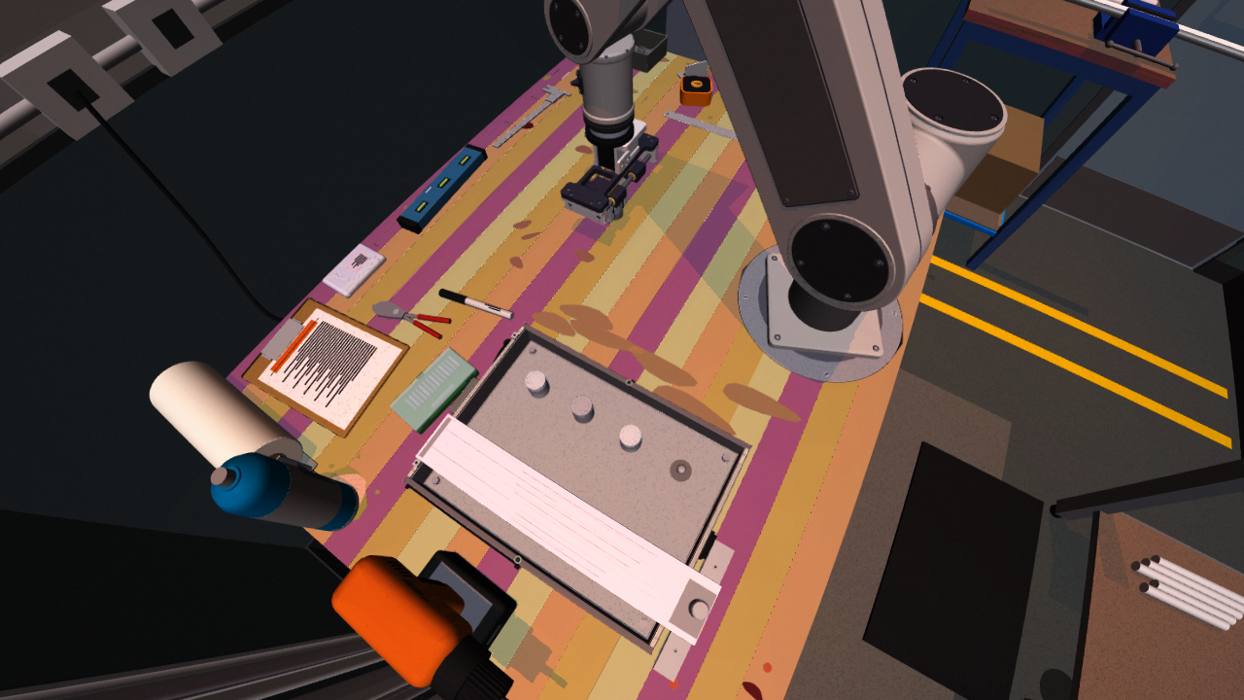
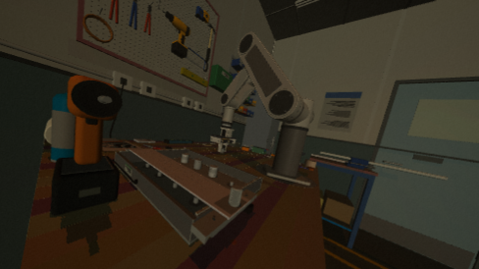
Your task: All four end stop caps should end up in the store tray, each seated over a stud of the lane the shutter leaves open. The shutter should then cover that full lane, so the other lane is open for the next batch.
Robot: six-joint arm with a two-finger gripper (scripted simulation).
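Note:
My gripper (image 1: 598, 198) is down at the far end of the striped bench, closed on an end stop cap that its fingers hide from the side camera. The store tray (image 1: 578, 461) lies near the bench's front. Three pale caps (image 1: 582, 407) sit on studs of its open lane, and the fourth stud (image 1: 681, 470) of that lane stands bare. The white shutter (image 1: 565, 514) covers the lane nearer the front edge, with a round knob (image 1: 698, 609) at its right end. In the second side camera the gripper (image 2: 223, 142) shows small behind the tray (image 2: 189, 189).
A clipboard (image 1: 326, 361), a green block (image 1: 434, 390), pliers (image 1: 413, 317) and a marker (image 1: 475, 303) lie left of the tray. A blue level (image 1: 442, 186) and an orange tape measure (image 1: 696, 90) lie near the gripper. The arm's base (image 1: 822, 318) stands right of the tray.

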